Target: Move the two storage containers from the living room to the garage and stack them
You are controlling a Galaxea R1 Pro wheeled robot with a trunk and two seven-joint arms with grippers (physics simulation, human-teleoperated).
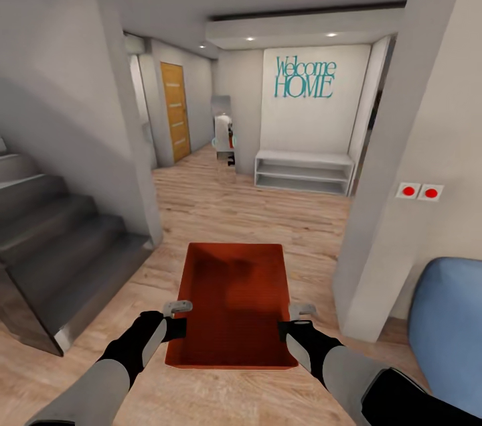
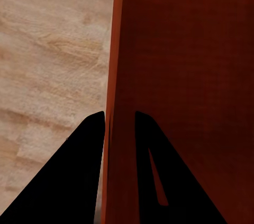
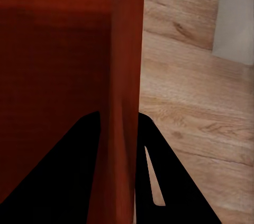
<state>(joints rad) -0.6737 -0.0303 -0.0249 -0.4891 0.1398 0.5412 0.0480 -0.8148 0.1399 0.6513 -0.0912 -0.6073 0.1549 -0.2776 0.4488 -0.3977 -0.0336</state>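
Observation:
An orange-red open-topped storage container (image 1: 234, 302) hangs level in front of me above the light wood-plank floor (image 1: 254, 211). My left gripper (image 1: 178, 319) is shut on its left wall, and my right gripper (image 1: 294, 320) is shut on its right wall. In the left wrist view the container's wall (image 2: 114, 65) runs between the two dark fingers (image 2: 74, 182). The right wrist view has the container's wall (image 3: 127, 55) pinched between the black fingers (image 3: 164, 182). The bin is empty inside. The second container is out of view.
Grey stairs (image 1: 47, 245) rise at the left. A pillar (image 1: 395, 165) with two red buttons (image 1: 419, 191) stands close on the right, with a blue sofa edge (image 1: 445, 325) beside it. Ahead are a white bench shelf (image 1: 303, 171), a "Welcome HOME" wall (image 1: 305, 78) and an orange-wood door (image 1: 175, 111).

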